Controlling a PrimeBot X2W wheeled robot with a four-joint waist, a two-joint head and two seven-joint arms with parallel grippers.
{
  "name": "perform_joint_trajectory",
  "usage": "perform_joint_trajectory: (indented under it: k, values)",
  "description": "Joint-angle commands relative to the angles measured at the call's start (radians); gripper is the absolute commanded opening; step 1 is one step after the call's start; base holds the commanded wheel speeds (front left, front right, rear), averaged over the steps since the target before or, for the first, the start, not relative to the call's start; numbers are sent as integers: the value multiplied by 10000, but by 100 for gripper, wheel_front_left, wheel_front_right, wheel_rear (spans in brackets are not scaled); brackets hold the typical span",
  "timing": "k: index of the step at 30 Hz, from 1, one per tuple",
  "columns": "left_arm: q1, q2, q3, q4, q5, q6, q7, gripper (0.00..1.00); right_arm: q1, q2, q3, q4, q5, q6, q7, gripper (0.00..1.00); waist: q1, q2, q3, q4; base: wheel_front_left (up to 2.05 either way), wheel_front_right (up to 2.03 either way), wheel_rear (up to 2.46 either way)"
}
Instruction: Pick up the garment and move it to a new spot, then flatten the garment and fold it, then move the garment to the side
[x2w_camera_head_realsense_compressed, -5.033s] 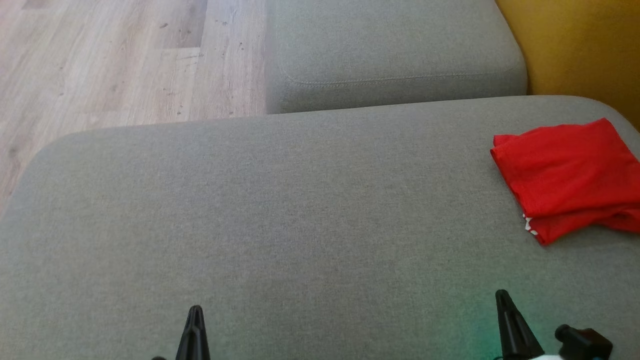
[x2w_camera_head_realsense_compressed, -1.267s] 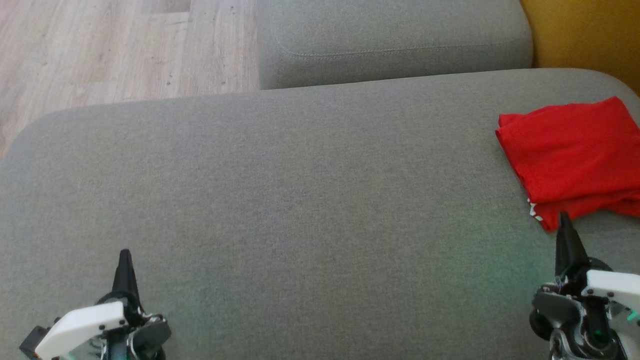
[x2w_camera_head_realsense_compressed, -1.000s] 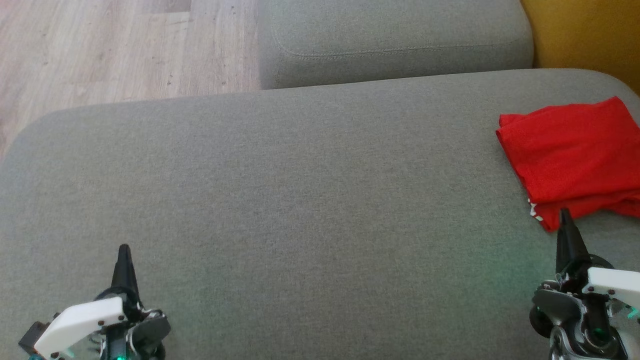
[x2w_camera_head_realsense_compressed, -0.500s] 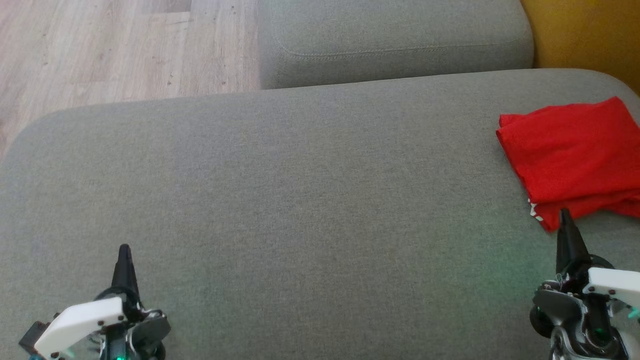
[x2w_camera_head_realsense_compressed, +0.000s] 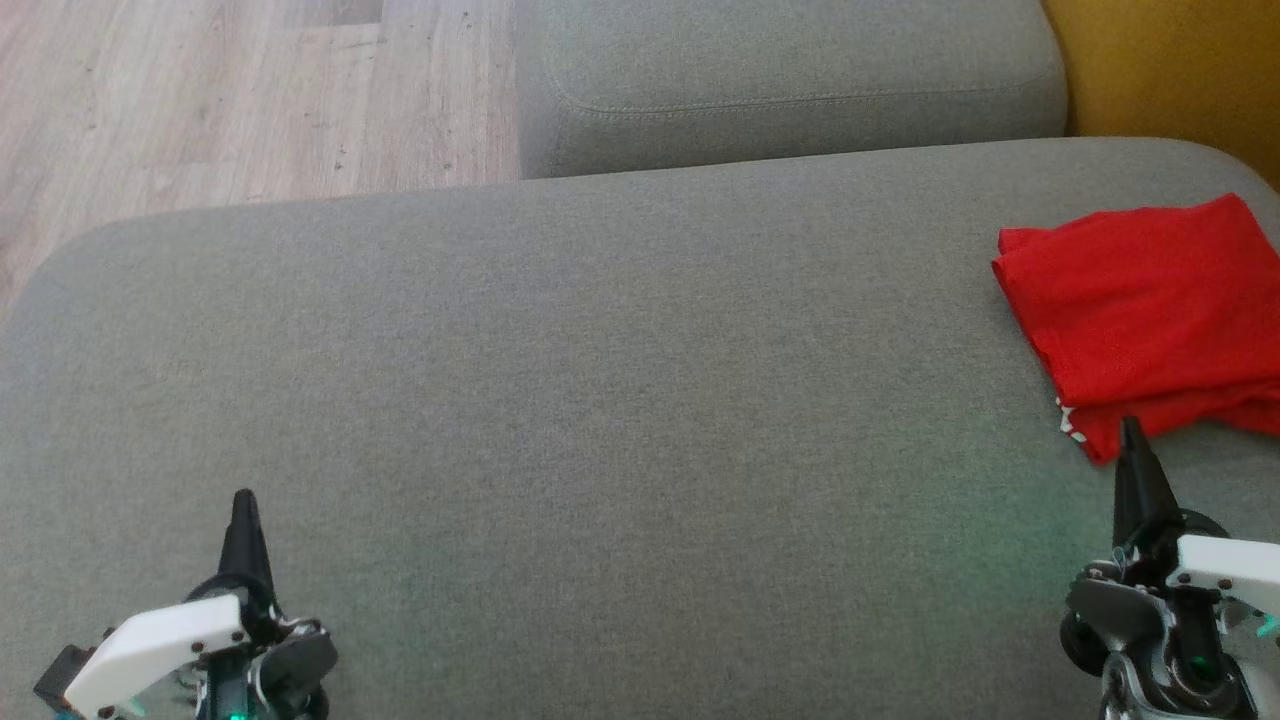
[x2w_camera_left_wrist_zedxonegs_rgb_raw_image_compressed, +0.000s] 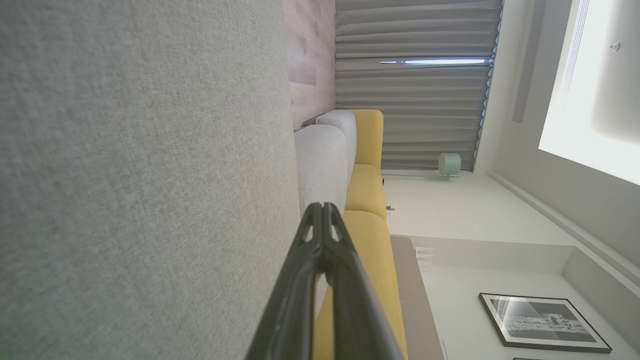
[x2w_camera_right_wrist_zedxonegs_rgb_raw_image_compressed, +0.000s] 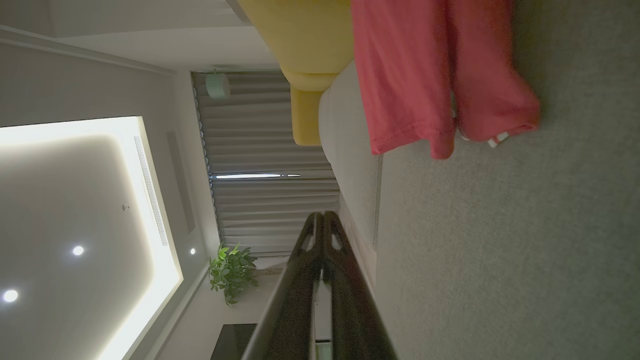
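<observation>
**On the grey sofa seat (x2w_camera_head_realsense_compressed: 600, 400): folded garment far right, both arms empty**

- Red garment (x2w_camera_head_realsense_compressed: 1140, 320) lies folded in a rough rectangle at the seat's far right. It is close to the yellow cushion (x2w_camera_head_realsense_compressed: 1170, 70), and its right part runs past the picture edge.
- Right end effector (x2w_camera_head_realsense_compressed: 1132, 440): fingers pressed together, nothing between them. The tip sits just short of the garment's near-left corner, where a scrap of white shows. The wrist view shows bare seat between fingertip and cloth, so I judge them apart.
- Left end effector (x2w_camera_head_realsense_compressed: 243, 505): also closed tight and empty, low over the seat at the near left, well apart from the garment.
- Key relation: the garment lies straight ahead of the right arm and slightly to its right, so that arm is much the nearer.
- The visible left edge slants away and leftward. The long axis can't be called with the cloth cut off.
- Judgement: folded and set aside, so the task looks close to finished. Any further nudge falls to the right arm.
</observation>
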Motion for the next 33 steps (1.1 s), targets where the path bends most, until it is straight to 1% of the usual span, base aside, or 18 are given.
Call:
perform_joint_trajectory:
  k: [1,33]
  values:
    - [-484,80,338,-281,78,-67,59,0,-463,-28,156,-327,-29,-7,87,0,0,0,0,0,0,0,0]
    - [-491,18,426,-277,151,-67,130,0,-469,20,88,-323,-86,-7,142,0,0,0,0,0,0,0,0]
